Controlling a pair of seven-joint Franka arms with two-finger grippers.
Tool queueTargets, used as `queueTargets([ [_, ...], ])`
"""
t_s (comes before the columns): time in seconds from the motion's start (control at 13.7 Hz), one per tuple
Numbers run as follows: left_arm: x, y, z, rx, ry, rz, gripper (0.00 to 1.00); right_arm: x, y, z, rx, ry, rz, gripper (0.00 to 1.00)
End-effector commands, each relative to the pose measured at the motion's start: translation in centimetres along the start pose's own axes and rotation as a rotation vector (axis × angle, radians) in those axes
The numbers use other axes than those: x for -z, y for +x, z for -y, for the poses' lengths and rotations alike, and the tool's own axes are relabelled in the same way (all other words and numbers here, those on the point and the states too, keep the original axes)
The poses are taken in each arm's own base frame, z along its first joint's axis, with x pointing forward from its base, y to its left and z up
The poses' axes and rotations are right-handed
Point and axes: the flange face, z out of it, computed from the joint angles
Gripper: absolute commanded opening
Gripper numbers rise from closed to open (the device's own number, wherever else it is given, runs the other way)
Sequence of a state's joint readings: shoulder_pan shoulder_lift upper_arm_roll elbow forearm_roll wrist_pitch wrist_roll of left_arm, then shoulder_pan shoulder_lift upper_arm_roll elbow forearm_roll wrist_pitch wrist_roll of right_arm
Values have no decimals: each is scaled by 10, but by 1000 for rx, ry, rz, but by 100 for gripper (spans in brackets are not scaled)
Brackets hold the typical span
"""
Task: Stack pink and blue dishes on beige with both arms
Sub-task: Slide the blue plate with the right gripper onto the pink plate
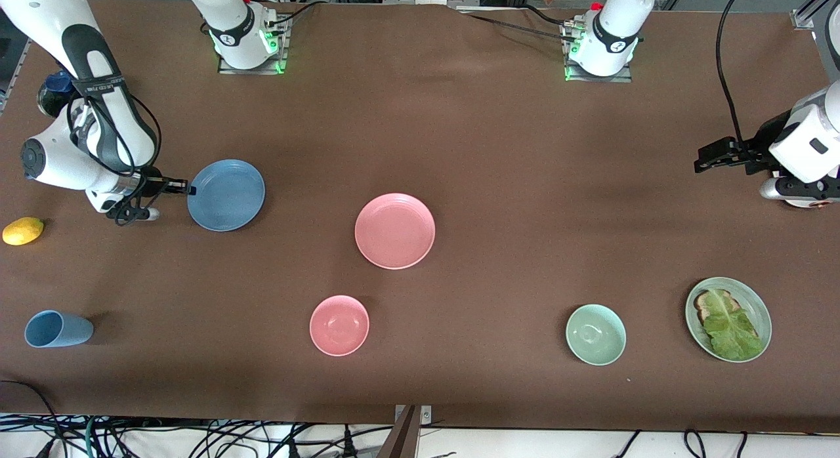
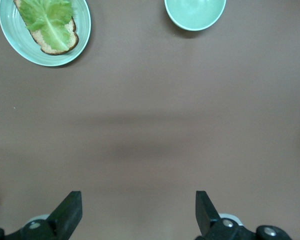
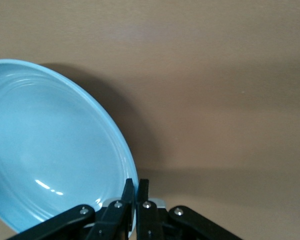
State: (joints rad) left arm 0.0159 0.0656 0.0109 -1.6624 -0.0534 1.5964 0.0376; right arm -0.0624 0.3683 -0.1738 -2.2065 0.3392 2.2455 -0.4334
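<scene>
At the right arm's end of the table the right gripper [image 1: 186,188] is pinched tight on the rim of the round shallow medium-blue plate [image 1: 226,195]; the right wrist view shows both fingers [image 3: 128,200] clamped together over the plate edge [image 3: 55,150], plate tilted with a shadow under it, so probably just lifting off, though the front view is too flat to be sure. Round shallow pastel-pink plate [image 1: 395,230] sits untouched mid-table on the brown cloth-covered table [image 1: 499,149]. Left gripper [image 1: 701,161] hangs over bare cloth near the left arm's end, fingers [image 2: 70,212] spread wide, holding nothing, waiting.

Progress: early. Nothing stacked yet. No cream-beige plate visible in any view, so the stack base cannot be located. Left to do: carry blue, pick pink, place both.

View differences: front view alone gives the full layout — small deep pink bowl [image 1: 339,325], pale green bowl [image 1: 596,334], pale green plate with toast and lettuce [image 1: 728,319], light blue cup on its side [image 1: 58,329], yellow lemon [image 1: 23,231]. Right wrist view alone confirms the clamp on the rim. Left wrist view shows the green bowl [image 2: 195,12] and toast plate [image 2: 45,32] plus the empty open jaws, none of the task plates
</scene>
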Motion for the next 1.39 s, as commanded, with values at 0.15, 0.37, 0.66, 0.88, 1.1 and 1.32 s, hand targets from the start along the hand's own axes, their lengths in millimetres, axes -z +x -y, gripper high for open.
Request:
queueTargets([
  [0.15, 13, -4, -3, 12, -7, -13, 100, 61, 14, 32, 60, 85, 50, 0],
  [0.37, 12, -3, -9, -3, -5, -13, 100, 107, 24, 68, 47, 118, 117, 0],
  [0.66, 10, -1, -9, -12, -7, -11, 100, 130, 28, 181, -9, 82, 120, 0],
  [0.88, 11, 0, -11, -17, -6, -13, 100, 115, 35, 269, -75, 62, 28, 0],
  [1.1, 11, 0, -10, -15, -7, -13, 100, 77, 35, 348, -172, 52, -57, 0],
  [1.32, 11, 0, -11, -17, -6, -13, 100, 26, 34, 413, -221, 72, -149, 0],
])
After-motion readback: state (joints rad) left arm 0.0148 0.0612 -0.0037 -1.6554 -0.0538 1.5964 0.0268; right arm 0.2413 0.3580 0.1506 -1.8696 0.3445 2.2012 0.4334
